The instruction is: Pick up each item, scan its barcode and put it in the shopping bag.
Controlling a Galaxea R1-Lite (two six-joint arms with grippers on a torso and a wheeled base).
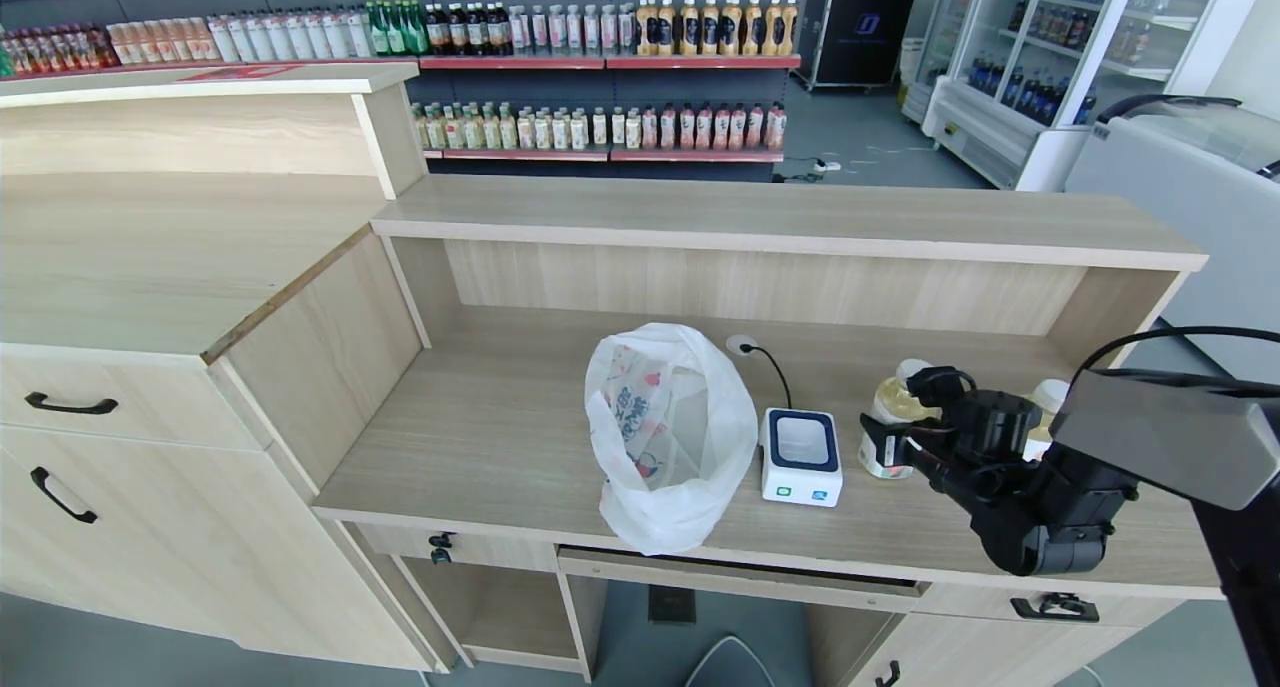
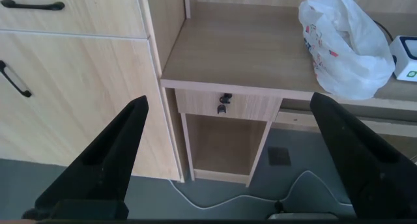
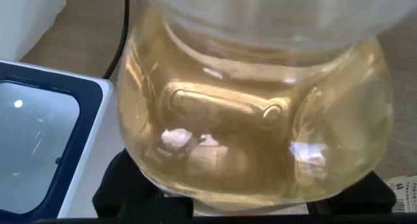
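A bottle (image 1: 893, 403) of yellowish liquid with a white cap stands on the counter just right of the white barcode scanner (image 1: 800, 455). My right gripper (image 1: 905, 419) is shut on the bottle from the right, one black finger on each side. The right wrist view has the bottle (image 3: 260, 120) up close, with the scanner (image 3: 45, 133) beside it. The white plastic shopping bag (image 1: 670, 437) stands open left of the scanner, with print on the bag itself. My left gripper (image 2: 229, 103) hangs open and empty above counter height, left of the bag (image 2: 342, 45).
A second white-capped bottle (image 1: 1048, 397) stands behind my right arm. The scanner's black cable (image 1: 775, 367) runs to the back of the counter. A raised shelf (image 1: 780, 217) overhangs the back, and a tall cabinet (image 1: 150, 267) with drawers borders the left side.
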